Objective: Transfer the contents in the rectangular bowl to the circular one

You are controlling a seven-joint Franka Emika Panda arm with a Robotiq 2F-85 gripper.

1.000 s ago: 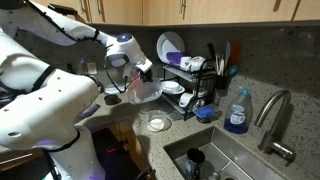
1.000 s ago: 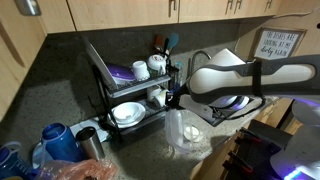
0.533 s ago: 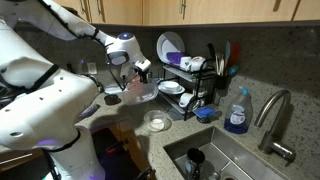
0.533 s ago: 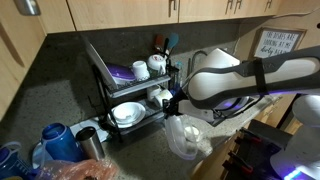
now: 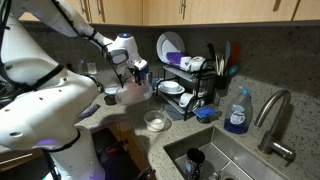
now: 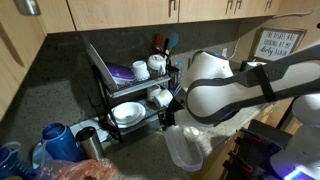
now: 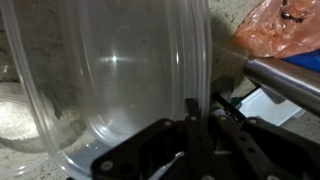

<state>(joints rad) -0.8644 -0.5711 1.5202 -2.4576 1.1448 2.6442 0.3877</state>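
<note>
My gripper (image 5: 135, 80) is shut on the rim of the rectangular bowl (image 5: 133, 93), a translucent whitish plastic container, and holds it above the counter. In the wrist view the container (image 7: 120, 70) fills most of the frame, tilted on edge, with its rim clamped between my fingers (image 7: 197, 125). It also shows in an exterior view (image 6: 184, 146) under my arm. The circular bowl (image 5: 156, 121) is a small clear glassy dish on the counter below and beside the container. Its pale edge shows at the left of the wrist view (image 7: 15, 115).
A black dish rack (image 5: 190, 85) with white dishes stands just behind; it also shows in an exterior view (image 6: 130, 95). A sink (image 5: 215, 160), tap and blue soap bottle (image 5: 237, 112) lie beyond. A metal cup (image 6: 92, 145), blue jug and orange bag (image 7: 280, 25) sit on the counter.
My gripper has carried the rectangular container down and away from the round bowl, toward the wall, and turned it back from its tipped pose.
</note>
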